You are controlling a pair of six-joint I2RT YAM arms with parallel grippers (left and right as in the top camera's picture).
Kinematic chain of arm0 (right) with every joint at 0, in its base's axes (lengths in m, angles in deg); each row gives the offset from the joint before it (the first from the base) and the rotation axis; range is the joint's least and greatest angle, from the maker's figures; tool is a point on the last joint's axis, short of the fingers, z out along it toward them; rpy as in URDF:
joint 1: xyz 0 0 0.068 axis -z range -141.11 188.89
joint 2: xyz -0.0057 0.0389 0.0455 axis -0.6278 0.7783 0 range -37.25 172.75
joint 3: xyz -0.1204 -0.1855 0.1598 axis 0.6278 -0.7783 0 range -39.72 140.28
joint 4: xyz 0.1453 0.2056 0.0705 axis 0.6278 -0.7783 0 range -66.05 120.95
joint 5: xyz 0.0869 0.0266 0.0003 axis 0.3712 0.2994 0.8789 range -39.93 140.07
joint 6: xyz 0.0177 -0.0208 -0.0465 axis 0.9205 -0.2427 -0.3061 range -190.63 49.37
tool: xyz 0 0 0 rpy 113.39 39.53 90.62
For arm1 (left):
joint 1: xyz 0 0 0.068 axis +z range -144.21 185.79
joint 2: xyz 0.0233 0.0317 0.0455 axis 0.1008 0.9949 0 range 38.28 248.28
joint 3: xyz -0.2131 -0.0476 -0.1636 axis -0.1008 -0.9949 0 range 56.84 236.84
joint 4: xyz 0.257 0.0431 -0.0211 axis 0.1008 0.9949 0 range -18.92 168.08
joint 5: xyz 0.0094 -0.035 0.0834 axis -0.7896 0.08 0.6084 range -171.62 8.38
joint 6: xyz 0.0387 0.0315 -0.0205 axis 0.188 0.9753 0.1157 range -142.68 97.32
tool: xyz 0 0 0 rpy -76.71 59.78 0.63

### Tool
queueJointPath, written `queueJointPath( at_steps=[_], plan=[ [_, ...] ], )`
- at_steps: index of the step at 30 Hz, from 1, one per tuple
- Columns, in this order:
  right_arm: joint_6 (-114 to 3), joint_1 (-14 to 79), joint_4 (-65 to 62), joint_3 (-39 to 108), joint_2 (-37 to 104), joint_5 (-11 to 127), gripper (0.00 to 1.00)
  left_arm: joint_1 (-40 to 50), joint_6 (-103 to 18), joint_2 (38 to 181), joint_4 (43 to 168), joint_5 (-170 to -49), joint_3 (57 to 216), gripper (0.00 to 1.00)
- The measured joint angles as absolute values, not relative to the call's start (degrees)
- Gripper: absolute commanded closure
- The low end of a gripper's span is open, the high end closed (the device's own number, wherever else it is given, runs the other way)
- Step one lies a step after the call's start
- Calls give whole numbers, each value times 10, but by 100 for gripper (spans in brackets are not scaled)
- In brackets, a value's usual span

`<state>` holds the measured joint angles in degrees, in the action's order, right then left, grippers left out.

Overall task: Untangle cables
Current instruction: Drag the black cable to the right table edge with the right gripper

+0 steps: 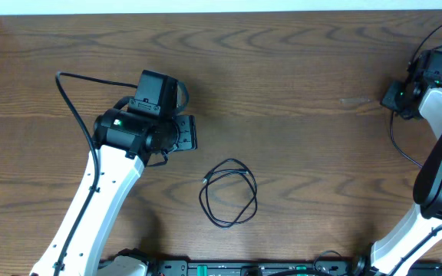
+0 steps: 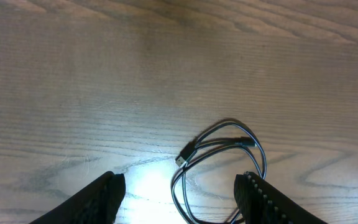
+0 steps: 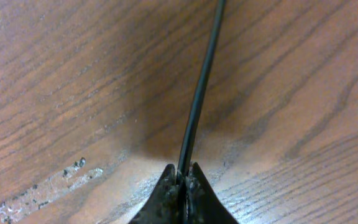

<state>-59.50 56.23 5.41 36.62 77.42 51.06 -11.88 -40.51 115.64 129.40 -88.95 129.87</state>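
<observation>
- Worktop [image 1: 282, 77] first: dark brown wood with heavy swirling grain, filling almost the whole overhead view.
- Up along the top edge there's a pale strip [image 1: 206, 6] where the wood ends; a black rail [image 1: 244, 269] of hardware runs along the bottom edge between the two arm bases.
- Down close in the right wrist view, a whitish scuff [image 3: 42, 190] shows on the wood, left of the fingers.
- Now the coiled black cable [image 1: 229, 160]: it lies flat on the wood near the middle, a loose loop of a couple of turns, touching neither arm.
- Its small plug end [image 2: 184, 159] pokes out of the loop on the left of the wrist view.
- Left claw [image 2: 180, 183] is spread wide, both dark fingers [image 2: 98, 200] framing the bottom of its view, nothing between them.
- The loop sits just ahead of it, its lower part passing behind the right-hand finger; whether that finger touches the cable, I can't tell.
- Over to the right claw [image 3: 180, 180]: fingertips pressed tight together, low over the wood.
- A straight black cord [image 3: 199, 99] runs right into the seam between those tips and away towards the top of the frame, so it looks pinched there.
- From overhead, that arm is far over at the upper right, well apart from the coil.
</observation>
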Motion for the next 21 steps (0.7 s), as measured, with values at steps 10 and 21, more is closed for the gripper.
queueJointPath(
  at_steps=[10,21],
  plan=[
    [-622,579,-5,447,586,545,99,-119,-405,1156,1296,-890,1298,38],
    [-661,578,20,514,257,607,99,-119,-405,1156,1302,-890,1297,39]
  ],
)
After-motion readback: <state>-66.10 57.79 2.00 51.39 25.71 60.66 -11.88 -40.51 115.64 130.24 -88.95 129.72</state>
